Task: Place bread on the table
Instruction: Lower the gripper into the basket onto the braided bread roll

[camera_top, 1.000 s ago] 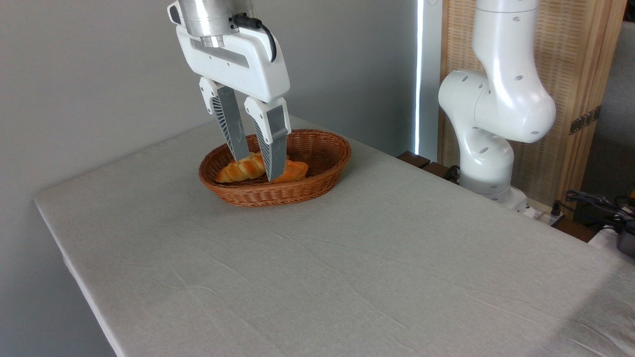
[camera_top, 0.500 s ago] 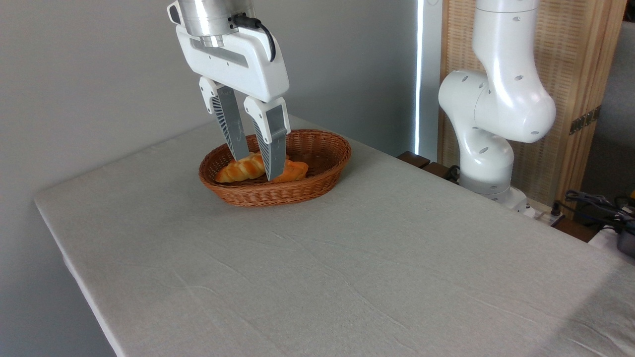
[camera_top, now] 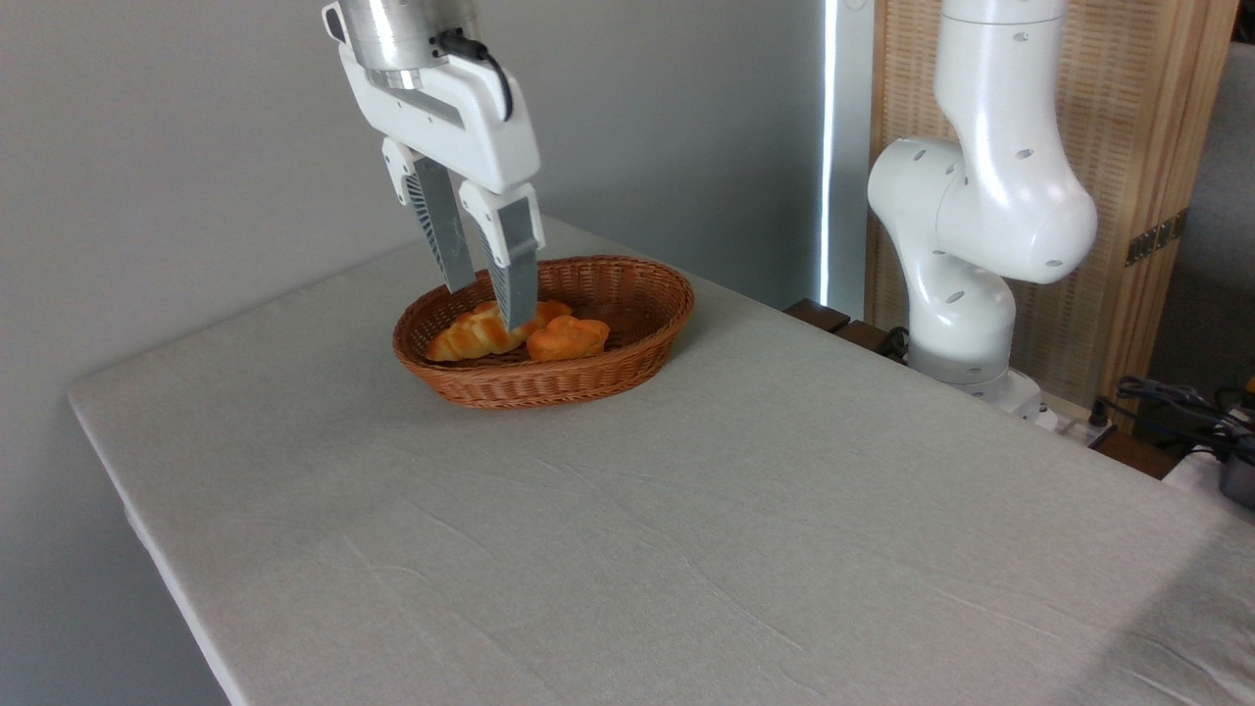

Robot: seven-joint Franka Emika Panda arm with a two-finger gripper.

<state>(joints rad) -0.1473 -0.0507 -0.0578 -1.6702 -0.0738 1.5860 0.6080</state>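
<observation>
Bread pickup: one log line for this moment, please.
gripper: over basket, grasp unclear | bread: in basket | table: no bread yet

Soft, even daylight, a bright window strip behind, sharp focus.

Below your white, grey-fingered gripper (camera_top: 485,304) you see golden-orange braided bread (camera_top: 469,335) with paler seams, an orange bun (camera_top: 566,338), a brown wicker basket (camera_top: 549,382), and a light grey table (camera_top: 686,529).

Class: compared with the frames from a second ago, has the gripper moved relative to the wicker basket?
Yes. The gripper has shifted left and slightly up against the unmoved wicker basket, uncovering the bun.
</observation>
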